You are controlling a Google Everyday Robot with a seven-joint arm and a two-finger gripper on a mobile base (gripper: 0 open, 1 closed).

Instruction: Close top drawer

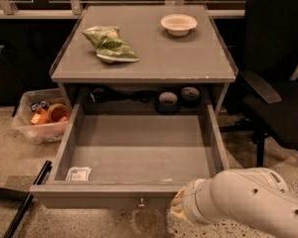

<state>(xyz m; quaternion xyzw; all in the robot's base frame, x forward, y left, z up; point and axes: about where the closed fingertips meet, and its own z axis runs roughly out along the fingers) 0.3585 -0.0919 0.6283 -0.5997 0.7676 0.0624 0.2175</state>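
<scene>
The top drawer [139,150] is pulled far out of the grey cabinet, and its bare grey interior shows. Its flat front [99,198] faces me along the bottom, with a small round metal knob [141,201] at centre. A small white packet [78,173] lies in the drawer's front left corner. My white arm [243,202] comes in from the bottom right. My gripper [178,208] is at the arm's end, right of the knob and close to the drawer front's right part; the arm hides most of it.
A green chip bag [111,43] and a white bowl [179,24] sit on the cabinet top. Two round things lie in the back of the drawer. A plastic bin [42,115] is on the floor at left, a black office chair [278,83] at right, and a black pole [25,202] at lower left.
</scene>
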